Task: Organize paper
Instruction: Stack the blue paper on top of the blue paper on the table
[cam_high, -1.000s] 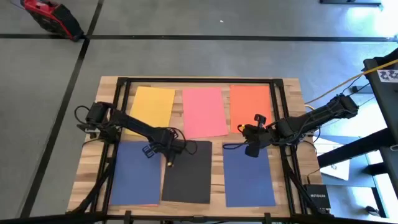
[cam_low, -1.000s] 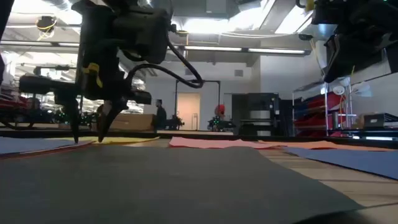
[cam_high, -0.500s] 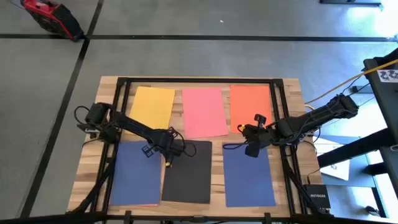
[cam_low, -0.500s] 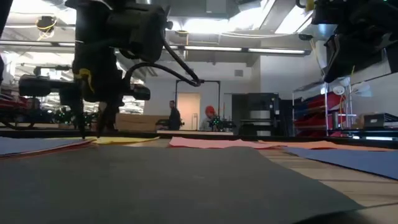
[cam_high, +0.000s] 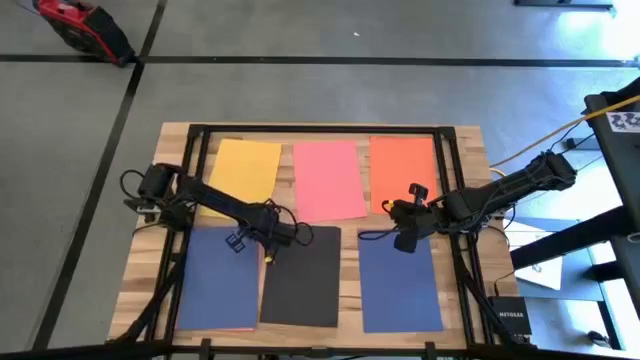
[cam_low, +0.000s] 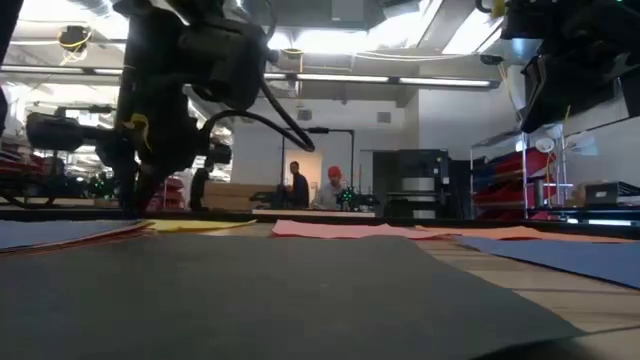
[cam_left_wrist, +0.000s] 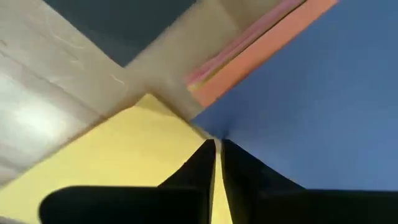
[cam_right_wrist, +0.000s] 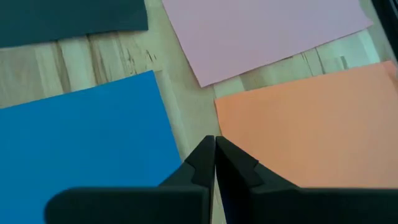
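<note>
Left gripper (cam_high: 268, 248): I see it low over the line where the left blue sheet (cam_high: 220, 275) meets the yellow sheet, near their corners. Its fingers (cam_left_wrist: 200, 167) are clenched with only a thin slit between them and grasp nothing.

Right gripper (cam_high: 392, 213): I have it parked near the middle of the worktop (cam_high: 470, 180), above the bare strip between the orange sheet (cam_high: 402, 172) and the right blue sheet (cam_high: 398, 283). Its fingers (cam_right_wrist: 200, 163) are pressed together on nothing.

Far row: yellow sheet (cam_high: 245, 172), pink sheet (cam_high: 328, 178), then the orange one, lying flat side by side with wood showing between them.

Near row: blue, black, blue. Thin orange and pink edges (cam_left_wrist: 261, 48) stick out from under the left blue sheet, so it tops a small stack.

In the way: the left arm lies across the near corner of the yellow sheet; cables trail from both wrists over the paper. In the low view the left gripper blocks part of the room on the left.

Around: a dark frame (cam_high: 320, 129) rings the worktop, a router box (cam_high: 507, 315) sits at its near right corner, and a red device (cam_high: 82, 24) lies on the floor.

Room: two people (cam_low: 315, 188) stand far behind the worktop.
</note>
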